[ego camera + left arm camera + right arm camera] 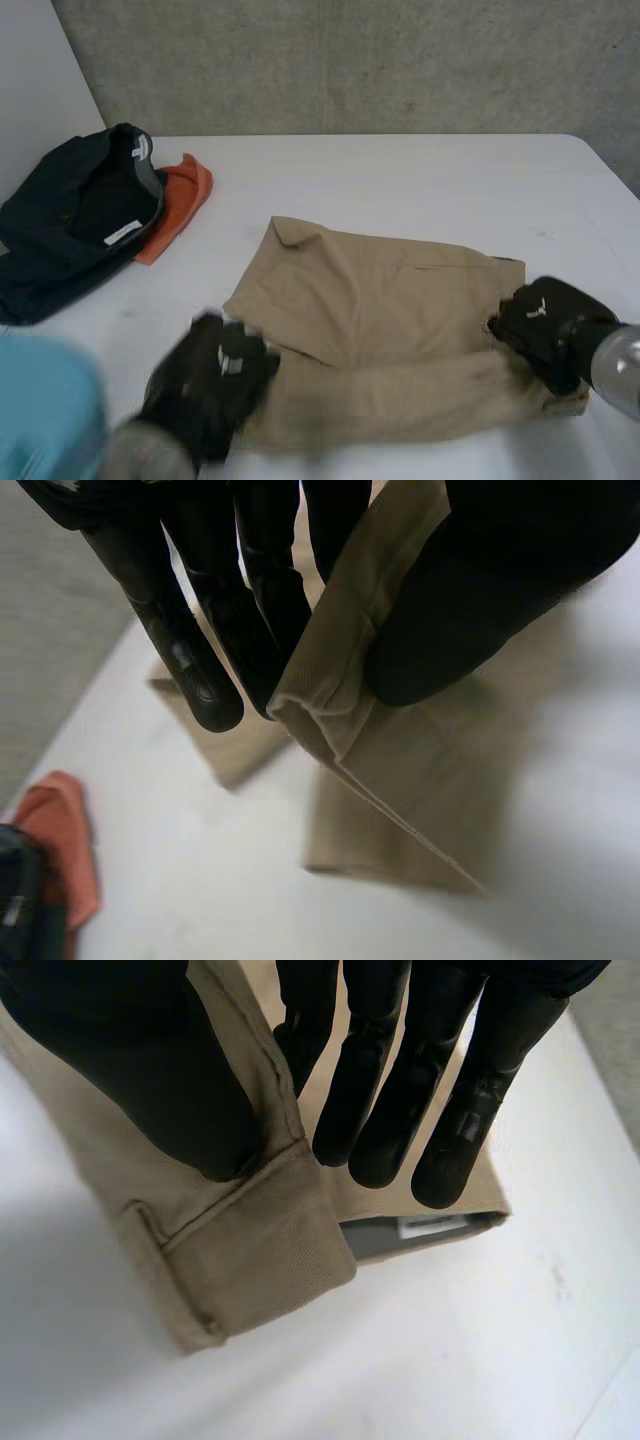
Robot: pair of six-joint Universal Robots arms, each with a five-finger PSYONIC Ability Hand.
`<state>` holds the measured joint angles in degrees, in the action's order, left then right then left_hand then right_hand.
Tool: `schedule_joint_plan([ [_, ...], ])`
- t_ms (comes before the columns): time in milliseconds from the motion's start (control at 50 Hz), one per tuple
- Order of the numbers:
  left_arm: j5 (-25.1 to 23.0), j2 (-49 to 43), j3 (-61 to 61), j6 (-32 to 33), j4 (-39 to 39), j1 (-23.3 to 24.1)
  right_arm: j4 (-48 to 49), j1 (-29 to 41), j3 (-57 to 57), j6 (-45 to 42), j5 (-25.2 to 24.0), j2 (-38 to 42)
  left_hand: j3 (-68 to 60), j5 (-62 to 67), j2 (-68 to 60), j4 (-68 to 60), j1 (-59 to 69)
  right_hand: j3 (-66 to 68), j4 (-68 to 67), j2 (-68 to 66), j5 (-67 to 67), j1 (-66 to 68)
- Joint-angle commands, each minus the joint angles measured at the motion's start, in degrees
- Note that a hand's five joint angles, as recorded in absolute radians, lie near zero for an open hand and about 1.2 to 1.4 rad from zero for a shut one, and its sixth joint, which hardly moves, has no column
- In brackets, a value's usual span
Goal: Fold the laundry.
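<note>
Head view first: where do the khaki trousers [390, 310] lie?

Flat across the middle of the desk [420, 180], with the long axis running 9 to 3 o'clock. They look doubled over once. A navy garment [70, 230] and an orange cloth [178, 205] sit well apart from them, at the desk's 10 o'clock.

And the hands?

One is at each end of the near long edge. The left hand [215, 375] is at the trousers' 8 o'clock corner. The right hand [545, 325] is at the 3 o'clock end, on the waistband [250, 1250].

Holding, or only resting?

Holding. In the left wrist view the fingers [215, 630] are nearly straight and pinch a folded edge against the thumb [470, 590], with that edge raised off the desk. In the right wrist view the thumb lies on the waistband beside a belt loop, with the fingers on the cloth's other side, so the band is pinched between them.

So what does the next move turn on?

As I judge it, the bulk of the cloth lies toward 12 o'clock from the near long edge. A fold would carry the near edge that way, square to the long axis. Neither hand is nearer, since each has its own end, so they would need to travel together or the edge will skew.
</note>
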<state>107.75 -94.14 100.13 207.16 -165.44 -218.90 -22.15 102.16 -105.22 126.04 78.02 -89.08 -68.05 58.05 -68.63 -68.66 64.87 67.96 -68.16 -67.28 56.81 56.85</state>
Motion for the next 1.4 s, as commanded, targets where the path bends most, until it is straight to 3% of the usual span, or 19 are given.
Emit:
schedule_joint_plan([
  [20, 0.09, -15.09, -12.49, 3.25, -15.34, -7.50, 9.39, 0.76, 7.20, 7.02, 2.57, 9.25, -11.95, 11.95, -11.37, -11.34, 15.13, 12.04, -11.84, -12.72, 13.19, 23.15],
  [140, -0.35, -28.10, -24.71, 8.34, -26.94, -11.46, 16.07, 2.78, 15.03, 9.40, 7.49, 17.78, -11.95, 11.95, -11.37, -11.34, 15.13, 12.04, -11.84, -12.72, 13.19, 23.15],
  [220, -1.84, -36.44, -32.44, 13.87, -34.94, -12.60, 19.86, 4.63, 22.15, 9.14, 13.29, 24.81, -11.95, 11.95, -11.37, -11.34, 15.13, 12.04, -11.84, -12.72, 13.19, 23.15],
  [300, -6.58, -44.00, -39.56, 19.41, -41.10, -13.30, 20.91, 5.24, 31.10, 8.87, 18.73, 33.50, -11.95, 11.95, -11.37, -11.34, 15.13, 12.04, -11.84, -12.72, 13.19, 23.15],
  [360, -10.88, -49.46, -44.66, 21.18, -43.91, -13.92, 21.44, 5.86, 35.59, 8.87, 20.24, 37.73, -11.95, 11.95, -11.37, -11.34, 15.13, 12.04, -11.84, -12.72, 13.19, 23.15],
  [440, -12.65, -54.73, -49.94, 21.18, -45.67, -14.27, 23.02, 7.44, 42.54, 9.49, 21.91, 43.37, -11.95, 11.95, -11.37, -11.34, 15.13, 12.04, -11.84, -12.72, 13.19, 23.15],
  [460, -12.74, -55.44, -50.38, 21.01, -46.20, -14.27, 23.81, 7.96, 44.12, 9.93, 22.79, 44.42, -11.95, 11.95, -11.37, -11.34, 15.13, -10.21, 10.41, 9.54, -9.06, 0.90],
  [480, -12.57, -56.14, -50.47, 20.83, -47.42, -14.27, 24.51, 8.06, 44.48, 10.19, 23.32, 44.43, 21.00, -21.00, 21.59, 21.61, -17.82, -33.92, 34.12, 33.24, -32.76, -22.81],
  [500, -12.22, -56.24, -50.13, 21.00, -48.13, -14.27, 25.30, 8.14, 44.75, 10.45, 23.76, 44.34, 37.65, -37.65, 38.23, 38.26, -34.47, -57.96, 58.16, 57.28, -56.81, -46.85],
  [560, -11.95, -55.45, -47.15, 20.92, -51.02, -14.19, 29.96, 7.80, 44.93, 12.47, 24.46, 42.50, 58.05, -58.05, 58.63, 58.66, -54.87, -57.96, 58.16, 57.28, -56.81, -46.85],
  [760, -9.49, -42.45, -31.68, 18.99, -53.76, -14.10, 32.43, 7.53, 37.03, 18.98, 22.45, 26.86, 58.05, -58.05, 58.63, 58.66, -54.87, -57.96, 58.16, 57.28, -56.81, -46.85],
  [880, -8.08, -30.85, -19.20, 9.24, -49.37, -14.27, 20.34, 5.34, 23.95, 20.99, 14.46, 19.31, 58.05, -58.05, 58.63, 58.66, -54.87, -57.96, 58.16, 57.28, -56.81, -46.85],
  [960, -8.17, -24.08, -12.96, 0.54, -44.81, -14.27, 13.99, 2.53, 17.88, 26.07, 12.26, 18.24, 58.01, -58.00, 58.59, 58.61, -54.83, -57.96, 58.16, 57.28, -56.81, -46.85],
  [1040, -8.34, -19.51, -8.30, -7.80, -39.71, -14.27, 15.63, 0.85, 11.89, 30.23, 9.18, 18.24, 57.84, -57.83, 58.42, 58.44, -54.66, -57.96, 58.16, 57.28, -56.81, -46.85],
  [1160, -8.52, -18.18, -5.04, -11.51, -37.33, -14.19, 24.60, -2.66, 5.38, 30.50, 5.83, 18.67, 58.01, -58.00, 58.59, 58.61, -54.82, -50.81, 51.01, 50.14, -49.66, -39.70],
  [1260, -8.52, -18.44, -4.07, -11.52, -37.33, -14.45, 27.42, -3.01, 5.11, 30.32, 6.27, 22.36, 57.84, -57.83, 58.42, 58.44, -54.66, -46.11, 46.31, 45.44, -44.96, -35.00],
  [1340, -8.52, -18.62, -3.98, -11.52, -37.24, -14.98, 27.59, -3.28, 5.64, 29.97, 6.27, 24.47, 57.84, -57.83, 58.42, 58.44, -54.66, -34.53, 34.73, 33.86, -33.38, -23.42],
  [1400, -8.52, -18.62, -3.89, -11.52, -37.24, -15.24, 27.86, -3.46, 5.73, 28.83, 6.36, 25.09, 57.84, -57.83, 58.42, 58.44, -54.66, 3.22, -3.02, -3.89, 4.37, 14.33],
])
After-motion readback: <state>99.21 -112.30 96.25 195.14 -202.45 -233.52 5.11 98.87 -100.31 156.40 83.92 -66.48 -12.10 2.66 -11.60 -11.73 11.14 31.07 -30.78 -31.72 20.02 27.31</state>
